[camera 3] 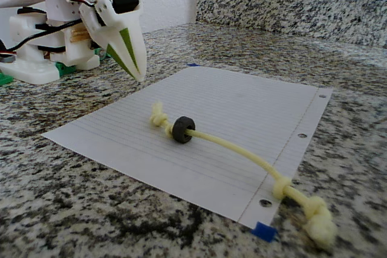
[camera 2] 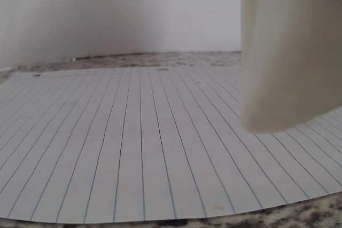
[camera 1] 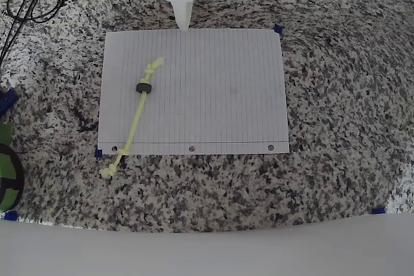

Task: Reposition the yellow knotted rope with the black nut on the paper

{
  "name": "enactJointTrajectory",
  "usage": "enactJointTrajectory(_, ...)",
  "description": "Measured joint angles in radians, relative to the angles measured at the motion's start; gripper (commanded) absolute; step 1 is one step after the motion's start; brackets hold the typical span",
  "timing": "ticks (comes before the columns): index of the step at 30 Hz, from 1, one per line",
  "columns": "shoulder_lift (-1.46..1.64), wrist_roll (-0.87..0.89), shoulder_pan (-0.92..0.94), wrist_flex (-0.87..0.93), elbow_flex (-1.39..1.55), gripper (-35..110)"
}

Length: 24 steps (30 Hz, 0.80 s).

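The paper (camera 1: pixel 220 88) lies flat on the granite counter, its punched holes along the near edge in the overhead view. The yellow knotted rope (camera 1: pixel 136 117) runs diagonally across the paper's left part, with the black nut (camera 1: pixel 144 88) threaded on it just below the upper knot. The rope's lower knotted end hangs off the paper onto the counter. In the fixed view the nut lies mid-paper and the rope (camera 3: pixel 236 147) runs past the punched edge at right. My gripper (camera 1: pixel 184 27) hovers shut and empty over the paper's far edge, well clear of the rope. The wrist view shows the paper (camera 2: pixel 160 158) and a white finger (camera 2: pixel 288 52).
Black cables (camera 1: pixel 32 1) loop at the counter's top left. Blue tape marks (camera 1: pixel 278 29) sit at the paper's corners and another (camera 1: pixel 378 211) lies at the lower right. A green object (camera 1: pixel 6 172) is at the left edge. A granite backsplash (camera 3: pixel 290 4) rises behind the counter.
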Motion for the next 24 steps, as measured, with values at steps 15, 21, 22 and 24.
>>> enactJointTrajectory(15,0.0,0.0,0.0,0.0,0.0,1)
enactJointTrajectory(21,0.0,0.0,0.0,0.0,0.0,1)
enactJointTrajectory(22,0.0,0.0,0.0,-0.006,0.0,1)
enactJointTrajectory(24,0.0,0.0,0.0,-0.025,-0.002,1)
